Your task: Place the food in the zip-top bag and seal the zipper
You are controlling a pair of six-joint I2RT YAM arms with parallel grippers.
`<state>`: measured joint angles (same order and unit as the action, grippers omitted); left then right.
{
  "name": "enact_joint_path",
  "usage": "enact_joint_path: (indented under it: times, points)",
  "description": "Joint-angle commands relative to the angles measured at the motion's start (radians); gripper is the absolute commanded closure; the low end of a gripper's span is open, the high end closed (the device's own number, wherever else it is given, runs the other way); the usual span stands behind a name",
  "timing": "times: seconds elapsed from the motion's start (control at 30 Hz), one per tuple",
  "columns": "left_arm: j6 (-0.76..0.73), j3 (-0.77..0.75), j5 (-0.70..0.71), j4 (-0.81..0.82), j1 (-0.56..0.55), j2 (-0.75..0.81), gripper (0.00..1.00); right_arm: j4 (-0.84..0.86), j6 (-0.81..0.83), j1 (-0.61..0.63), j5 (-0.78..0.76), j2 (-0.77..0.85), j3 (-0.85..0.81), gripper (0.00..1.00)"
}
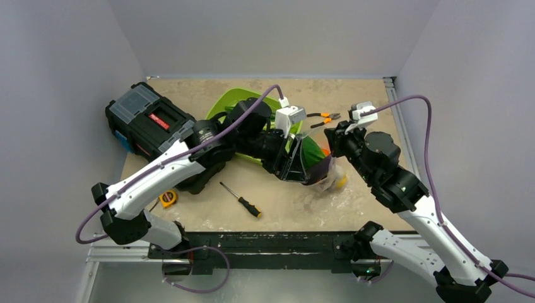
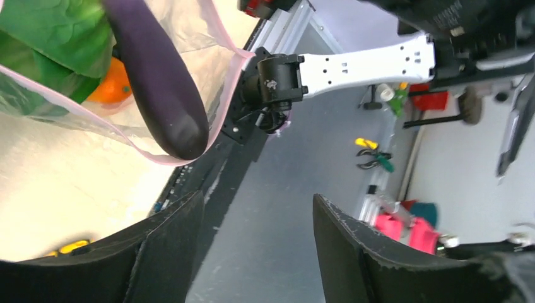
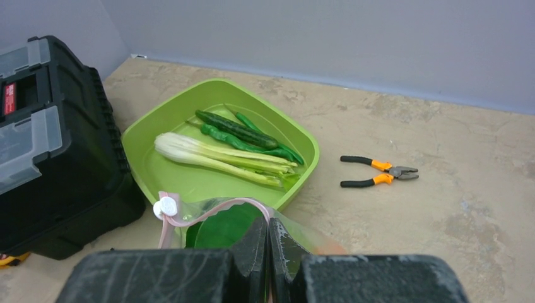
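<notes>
The zip-top bag point(image 1: 328, 182) hangs over the table's middle with its mouth open. Its pink zipper point(image 3: 214, 208) is pinched by my right gripper point(image 3: 268, 222), which is shut on that edge. A purple eggplant point(image 2: 158, 82) pokes out of the mouth, with an orange point(image 2: 110, 89) and green leafy food point(image 2: 50, 38) inside. Just below the eggplant my left gripper point(image 2: 258, 214) is open and holds nothing; from above it point(image 1: 296, 161) sits against the bag's left side. The celery, cucumber and green peppers point(image 3: 243, 132) lie in the lime-green tray point(image 3: 158, 120).
A black toolbox point(image 1: 148, 120) stands at the left, next to the tray. Orange-handled pliers point(image 1: 325, 118) lie at the back right. A screwdriver point(image 1: 243, 201) and a yellow tape measure point(image 1: 167, 199) rest near the front edge.
</notes>
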<state>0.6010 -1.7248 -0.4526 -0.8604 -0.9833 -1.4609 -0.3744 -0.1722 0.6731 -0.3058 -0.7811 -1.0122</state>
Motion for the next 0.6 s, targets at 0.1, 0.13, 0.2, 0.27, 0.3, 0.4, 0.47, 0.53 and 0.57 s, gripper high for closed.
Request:
enact_joint_path:
  times: [0.1, 0.13, 0.2, 0.27, 0.3, 0.4, 0.47, 0.53, 0.57]
  points:
    - [-0.073, 0.006, 0.189, -0.038, -0.029, 0.02, 0.38, 0.04, -0.036, 0.0, -0.038, 0.003, -0.064, 1.0]
    - [-0.052, 0.01, 0.206, -0.046, -0.026, 0.016, 0.37, 0.038, -0.039, 0.0, -0.039, 0.001, -0.066, 1.0]
    - [-0.009, 0.025, 0.22, -0.046, -0.016, 0.001, 0.37, 0.035, -0.041, 0.0, -0.039, -0.002, -0.07, 1.0]
    - [0.033, 0.043, 0.198, -0.013, -0.002, -0.019, 0.38, 0.034, -0.043, 0.0, -0.035, -0.005, -0.072, 1.0]
    - [0.05, 0.048, 0.195, -0.002, 0.003, -0.029, 0.42, 0.034, -0.044, 0.0, -0.033, -0.006, -0.074, 1.0]
    - [0.075, 0.048, 0.183, 0.008, 0.024, -0.063, 0.63, 0.034, -0.043, 0.0, -0.029, -0.007, -0.078, 1.0]
    - [0.08, 0.049, 0.181, 0.011, 0.03, -0.081, 0.65, 0.031, -0.04, 0.0, -0.024, -0.009, -0.08, 1.0]
    - [0.083, 0.053, 0.168, 0.024, 0.032, -0.097, 0.64, 0.032, -0.035, -0.001, -0.021, -0.01, -0.082, 1.0]
    - [0.089, 0.053, 0.167, 0.02, 0.032, -0.107, 0.64, 0.032, -0.034, 0.0, -0.019, -0.01, -0.084, 1.0]
